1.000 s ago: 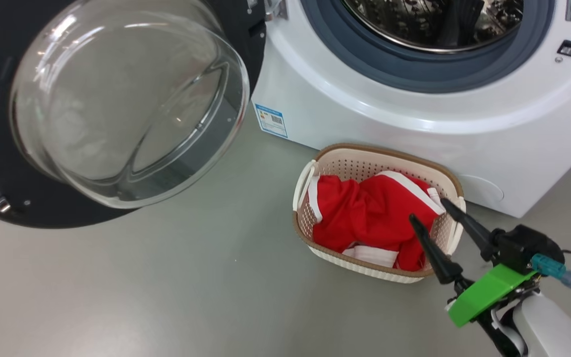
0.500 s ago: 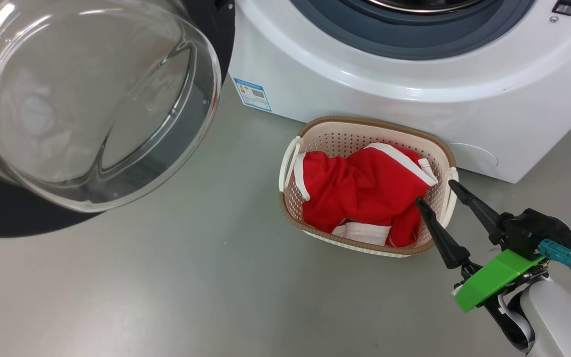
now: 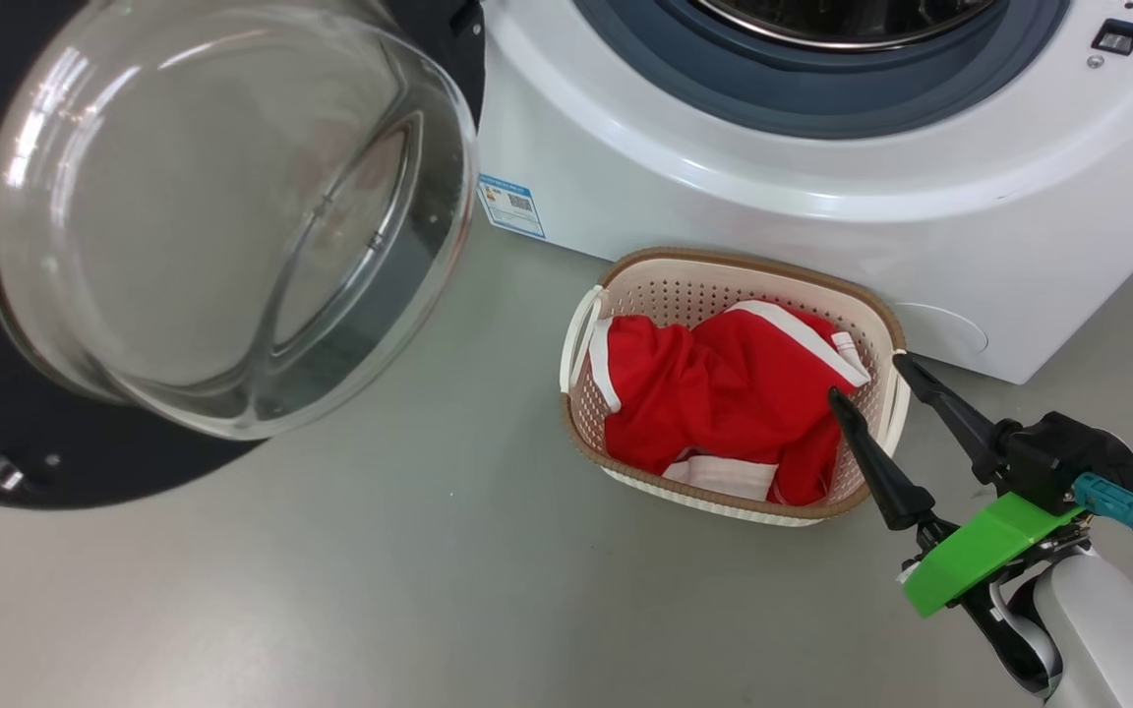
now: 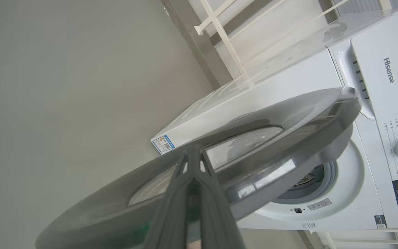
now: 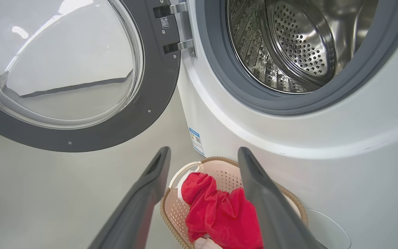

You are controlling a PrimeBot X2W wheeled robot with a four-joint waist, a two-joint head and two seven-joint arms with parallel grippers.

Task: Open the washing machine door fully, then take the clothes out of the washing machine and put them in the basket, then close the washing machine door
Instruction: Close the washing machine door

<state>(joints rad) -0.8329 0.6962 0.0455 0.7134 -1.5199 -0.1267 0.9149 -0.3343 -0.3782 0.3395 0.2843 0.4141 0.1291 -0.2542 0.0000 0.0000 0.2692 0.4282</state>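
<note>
1. washing machine door point(image 3: 222, 226): swung wide open, L of the washing machine point(image 3: 822, 226), glass bowl towards us.
2. drum point(image 5: 288, 45): perforated steel behind grey seal point(image 5: 219, 69).
3. clothes point(image 3: 724, 403): red w/ white trim, heaped in the basket point(image 3: 724, 267).
4. Basket: on the floor point(image 3: 380, 570), just in front of the machine.
5. R gripper point(image 3: 866, 377): jaws spread, gripping nothing, over the basket's R end.
6. L gripper point(image 4: 192, 152): jaws pressed together, tips at the door's outer face. We can't tell if they touch it.

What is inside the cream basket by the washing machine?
Red clothes with white trim fill the basket. They cover its bottom, so anything beneath them cannot be seen.
</note>
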